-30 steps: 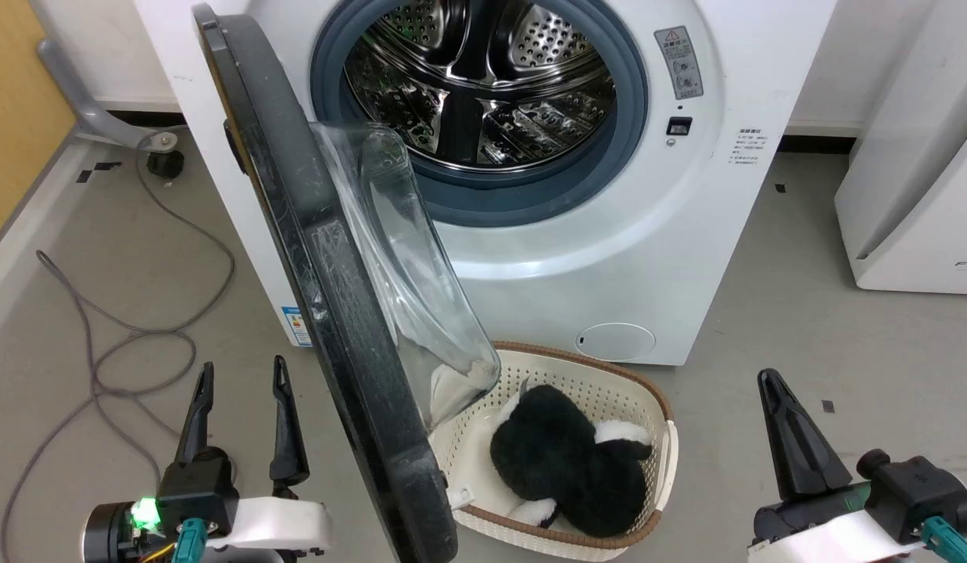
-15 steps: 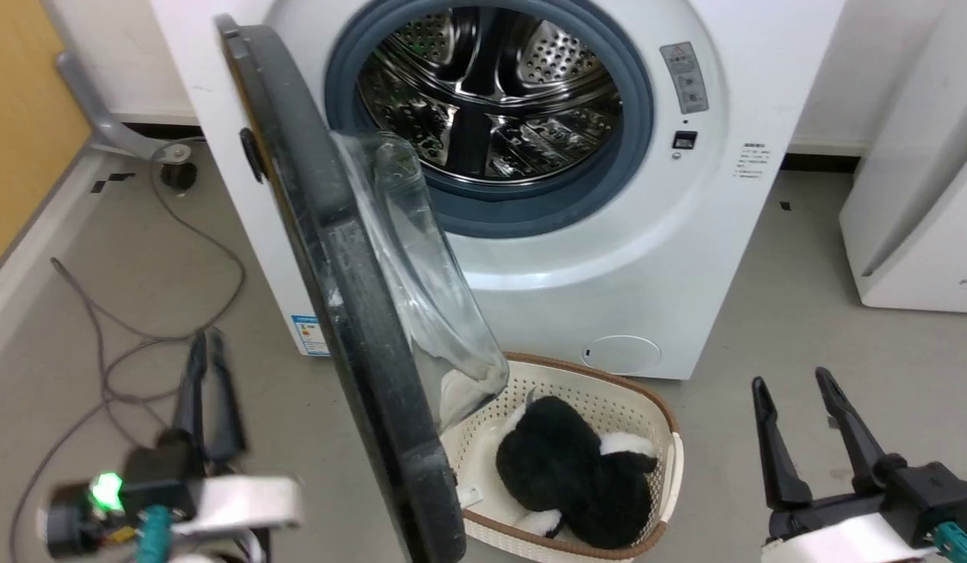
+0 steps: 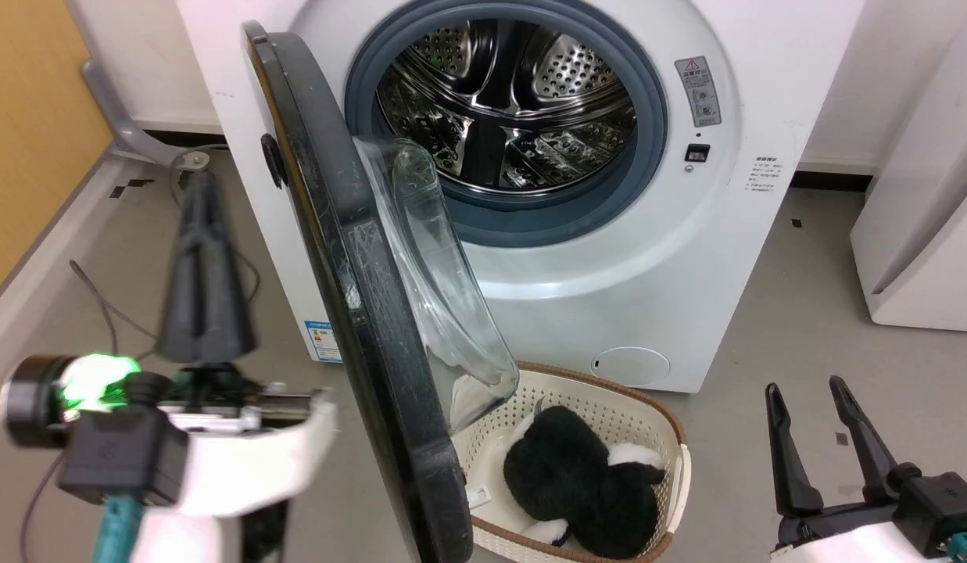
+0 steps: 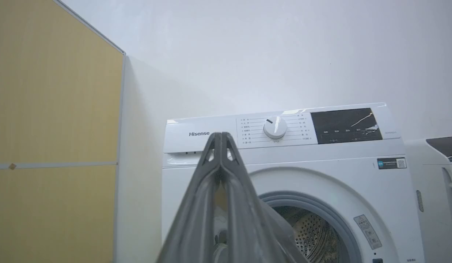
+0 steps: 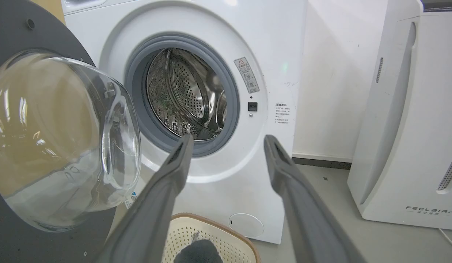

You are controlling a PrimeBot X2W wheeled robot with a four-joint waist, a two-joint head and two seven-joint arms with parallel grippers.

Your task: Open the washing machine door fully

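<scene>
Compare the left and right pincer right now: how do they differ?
The left pincer is shut, fingertips meeting; the right pincer is open, fingers spread. The left pincer stands on the outer side of the washing machine door; the right pincer sits on the glass-bowl side, facing the drum. Both hold nothing.

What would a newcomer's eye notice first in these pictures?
The large round glossy black door with its bulging clear glass bowl stands open at the head view's centre left, beside the shiny perforated steel drum of the big white washing machine. Below it, a cream perforated plastic basket holds a black-and-white plush toy.
</scene>
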